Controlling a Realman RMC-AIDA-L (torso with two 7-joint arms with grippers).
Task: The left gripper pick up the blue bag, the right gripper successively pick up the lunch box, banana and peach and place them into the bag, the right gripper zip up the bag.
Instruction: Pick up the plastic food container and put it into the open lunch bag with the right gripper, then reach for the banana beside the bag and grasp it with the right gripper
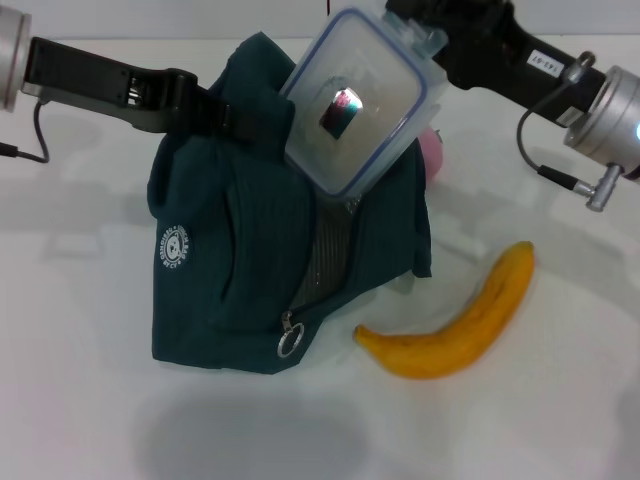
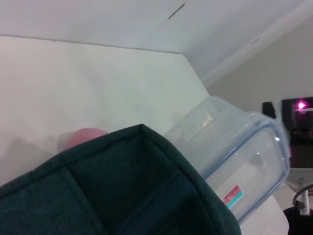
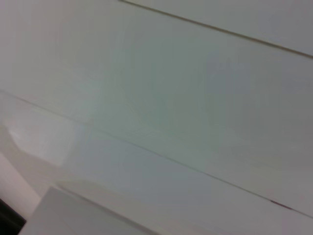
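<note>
The left gripper (image 1: 225, 115), a black two-fingered claw on a silver arm, has its jaws clenched on the upper edge of the large dark teal-blue fabric bag (image 1: 230, 250), which it keeps upright on the white desk (image 1: 80, 400). The right gripper (image 1: 420, 35), the other black claw, comes from the far right side and its jaws grasp the far corner of the clear rectangular plastic lunch box with the blue-rimmed lid (image 1: 355, 105). The box hangs tilted just above the mouth of the bag, with its lower corner near the silver foil lining (image 1: 325, 255). The main risk seems to be that this box is wide compared with the opening: if it goes down at this angle, a corner may catch on the fabric rim and push the bag over or pull it out of the left jaws. The grip on only one corner may also let the smooth plastic turn or slip. In the left wrist view the box (image 2: 239, 156) is beside the bag wall (image 2: 122, 186), not yet inside. The curved yellow-orange banana (image 1: 455, 320) lies on the desk near the bag on the right, and the small round pink peach (image 1: 435, 150) sits behind the bag, so a falling bag or box could knock them away.
</note>
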